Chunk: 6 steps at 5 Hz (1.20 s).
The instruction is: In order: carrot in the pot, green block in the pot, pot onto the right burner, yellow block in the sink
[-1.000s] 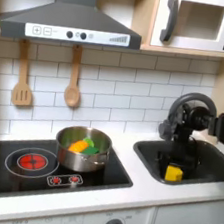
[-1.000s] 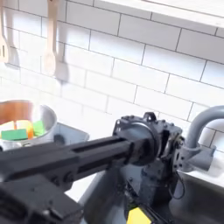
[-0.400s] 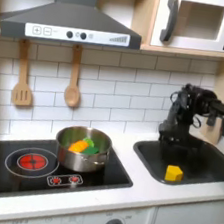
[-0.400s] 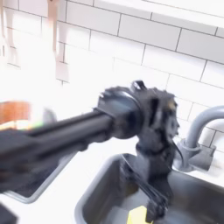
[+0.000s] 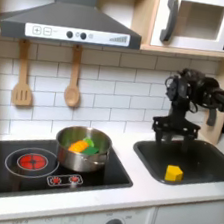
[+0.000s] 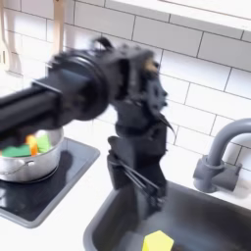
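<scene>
The silver pot (image 5: 82, 150) (image 6: 24, 157) stands on the black cooktop's right burner, which it hides in the first exterior view. Inside it lie the orange carrot (image 5: 77, 147) (image 6: 35, 145) and the green block (image 5: 94, 141) (image 6: 12, 151). The yellow block (image 5: 174, 173) (image 6: 157, 241) rests on the floor of the dark grey sink (image 5: 204, 163) (image 6: 108, 218), apart from the gripper. My gripper (image 5: 175, 129) (image 6: 139, 188) hangs open above the sink's back left part, well above the block, with nothing between its fingers.
A curved faucet (image 6: 214, 157) stands behind the sink. The left burner (image 5: 30, 160) glows red, with control knobs (image 5: 65, 180) at the cooktop's front. Two wooden utensils (image 5: 24, 75) hang on the tiled wall. A range hood (image 5: 68, 21) and a microwave (image 5: 202, 23) sit overhead.
The gripper has lifted up out of the sink and swung left toward the cooktop. The yellow block stays lying in the basin, and the pot has not moved.
</scene>
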Tool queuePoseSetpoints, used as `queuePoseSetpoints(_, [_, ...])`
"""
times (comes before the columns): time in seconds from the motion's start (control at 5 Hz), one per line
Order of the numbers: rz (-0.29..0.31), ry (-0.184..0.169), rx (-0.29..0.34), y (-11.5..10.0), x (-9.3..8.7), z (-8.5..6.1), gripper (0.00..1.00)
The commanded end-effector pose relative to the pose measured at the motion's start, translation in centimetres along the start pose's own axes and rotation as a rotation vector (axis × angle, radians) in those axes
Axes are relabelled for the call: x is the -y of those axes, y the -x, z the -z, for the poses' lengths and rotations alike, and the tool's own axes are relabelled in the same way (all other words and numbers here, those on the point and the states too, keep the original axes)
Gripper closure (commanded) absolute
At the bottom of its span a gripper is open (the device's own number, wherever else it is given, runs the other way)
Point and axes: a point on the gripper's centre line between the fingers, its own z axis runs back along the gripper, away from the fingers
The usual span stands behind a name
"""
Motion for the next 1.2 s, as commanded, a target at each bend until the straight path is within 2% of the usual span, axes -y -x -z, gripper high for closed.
queuePoseSetpoints(0.0, [-0.182,-0.122,0.189,3.8,-5.0,-5.9,0.00])
queuePoseSetpoints(0.2, [-0.227,-0.165,0.338,5.8,-6.0,-10.3,0.00])
queuePoseSetpoints(0.4, [-0.232,-0.185,0.424,7.9,-5.4,-13.3,0.00])
queuePoseSetpoints(0.6, [-0.222,-0.169,0.435,9.3,-4.4,-14.4,0.00])
queuePoseSetpoints(1.0, [-0.223,-0.170,0.436,9.2,-4.5,-14.3,0.00])
